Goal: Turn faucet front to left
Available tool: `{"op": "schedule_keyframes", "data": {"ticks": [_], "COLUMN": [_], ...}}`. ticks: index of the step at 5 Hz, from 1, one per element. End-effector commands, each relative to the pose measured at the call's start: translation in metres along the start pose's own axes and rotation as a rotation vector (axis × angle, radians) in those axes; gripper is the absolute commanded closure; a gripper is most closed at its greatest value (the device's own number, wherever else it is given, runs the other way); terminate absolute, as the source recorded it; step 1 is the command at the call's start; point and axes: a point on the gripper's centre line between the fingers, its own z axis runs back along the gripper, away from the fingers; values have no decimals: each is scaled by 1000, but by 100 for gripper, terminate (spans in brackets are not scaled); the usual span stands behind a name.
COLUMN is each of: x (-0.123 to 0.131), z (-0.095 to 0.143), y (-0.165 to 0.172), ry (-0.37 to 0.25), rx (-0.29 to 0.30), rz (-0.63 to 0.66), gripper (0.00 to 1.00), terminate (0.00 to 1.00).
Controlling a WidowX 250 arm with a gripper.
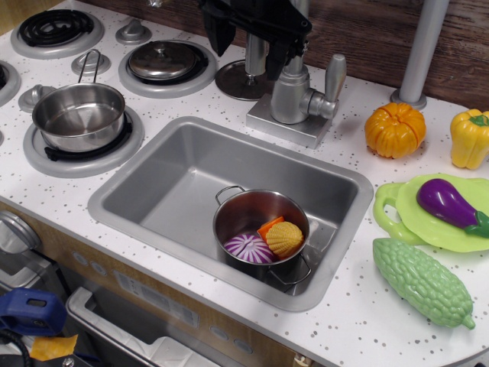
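Observation:
The faucet (289,93) stands behind the sink (153,180) on its square base plate (267,122). Its paddle lever (334,75) sticks up on the right. A short silver spout end (254,60) hangs down left of the body. My black gripper (252,40) hovers at the top edge, above and just left of the faucet body. Its fingers (220,34) stand wide apart on either side of the spout end, and I see no contact with it. The upper spout pipe is hidden behind the gripper.
A steel pot (228,210) with toy food sits in the sink. Another pot (46,103) stands on the left burner, a lidded pan (160,60) behind it. A grey pole (422,50), pumpkin (394,130), yellow pepper (469,138), eggplant (447,202) on a green plate (409,222) and bitter gourd (422,281) are on the right.

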Motion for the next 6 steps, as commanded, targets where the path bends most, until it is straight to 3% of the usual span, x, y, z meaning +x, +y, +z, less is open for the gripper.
{"op": "schedule_keyframes", "data": {"ticks": [1,3,6], "x": [18,19,33], "z": [13,2,-20], "y": [10,33,68], "ry": [-79,-91,-178], "rx": [9,18,55], "rz": [16,-22,-63], "gripper": [100,100,100], "terminate": [0,0,0]}}
